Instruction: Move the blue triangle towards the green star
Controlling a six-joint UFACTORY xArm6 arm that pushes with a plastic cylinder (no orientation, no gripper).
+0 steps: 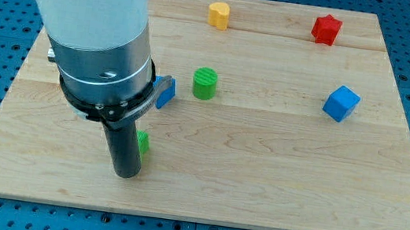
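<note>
The blue triangle (166, 93) lies left of centre on the wooden board (262, 162), partly hidden behind the arm's silver collar. The green star (142, 142) lies below it, mostly hidden behind my dark rod, with only its right edge showing. My tip (126, 174) rests on the board just below and left of the green star, touching or almost touching it. The blue triangle is a short way above the star, about a block's width apart.
A green cylinder (204, 83) stands right of the blue triangle. A yellow block (218, 13) and a red star-like block (326, 29) sit near the view's top edge. A blue cube (341, 103) sits at the right. The arm's white body covers the top left.
</note>
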